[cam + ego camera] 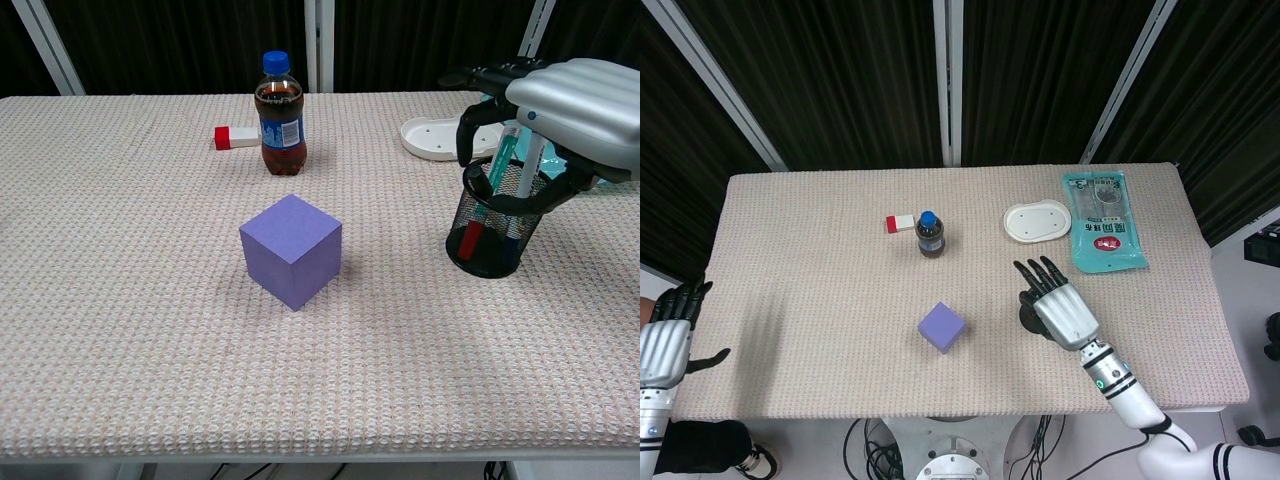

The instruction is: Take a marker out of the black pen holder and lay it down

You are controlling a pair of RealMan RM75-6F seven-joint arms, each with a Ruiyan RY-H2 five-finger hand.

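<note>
The black mesh pen holder stands at the table's right, with a green-capped marker, a white marker and a red-ended one leaning in it. My right hand hovers right over it, fingers curving down behind the markers and the thumb in front near the rim. No marker is clearly pinched. From the head view my right hand hides most of the holder. My left hand hangs off the table's left edge, fingers spread and holding nothing.
A purple cube sits mid-table. Behind it stand a cola bottle and a small red-and-white box. A white oval dish and a teal packet lie beyond the holder.
</note>
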